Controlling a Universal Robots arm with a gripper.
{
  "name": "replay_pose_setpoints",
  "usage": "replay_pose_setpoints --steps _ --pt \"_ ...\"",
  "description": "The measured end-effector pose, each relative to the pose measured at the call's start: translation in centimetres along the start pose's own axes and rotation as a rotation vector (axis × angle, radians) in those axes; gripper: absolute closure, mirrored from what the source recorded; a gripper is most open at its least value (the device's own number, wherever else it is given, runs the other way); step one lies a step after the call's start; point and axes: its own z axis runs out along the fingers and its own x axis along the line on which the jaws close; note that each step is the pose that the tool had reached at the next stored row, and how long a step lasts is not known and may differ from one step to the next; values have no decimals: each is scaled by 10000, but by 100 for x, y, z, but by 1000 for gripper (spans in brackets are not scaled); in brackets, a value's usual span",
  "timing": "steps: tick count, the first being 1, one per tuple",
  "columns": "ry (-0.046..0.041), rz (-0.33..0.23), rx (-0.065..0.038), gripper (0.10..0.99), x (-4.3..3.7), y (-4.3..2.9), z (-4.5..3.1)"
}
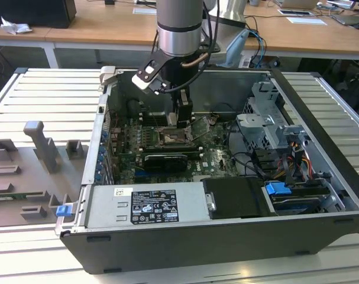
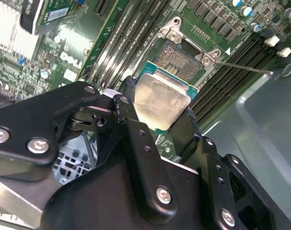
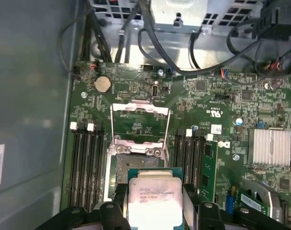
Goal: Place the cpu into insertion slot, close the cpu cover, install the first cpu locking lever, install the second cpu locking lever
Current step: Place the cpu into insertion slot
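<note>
First wrist view shows cpu cover (image 3: 139,107) open, pincer (image 3: 155,207) gripping cpu (image 3: 154,194)

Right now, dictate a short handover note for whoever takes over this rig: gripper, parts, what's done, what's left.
Gripper: shut on the cpu, gripping it by two opposite edges with the metal top facing the wrist cameras.
Cpu: held over the motherboard beside the socket, not seated.
Cpu cover: swung open, and the socket is bare.
Lever: one thin lever rod stands free, not latched.
Done: cpu picked up and brought to the socket area.
Left: seat the cpu, close the cover, fasten both locking levers.
</note>
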Motion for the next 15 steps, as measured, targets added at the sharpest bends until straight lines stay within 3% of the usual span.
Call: replay_pose_setpoints --steps 6,15 --pt "-22 287 12 545 16 -5 102" --pt "-23 322 42 545 17 -11 168"
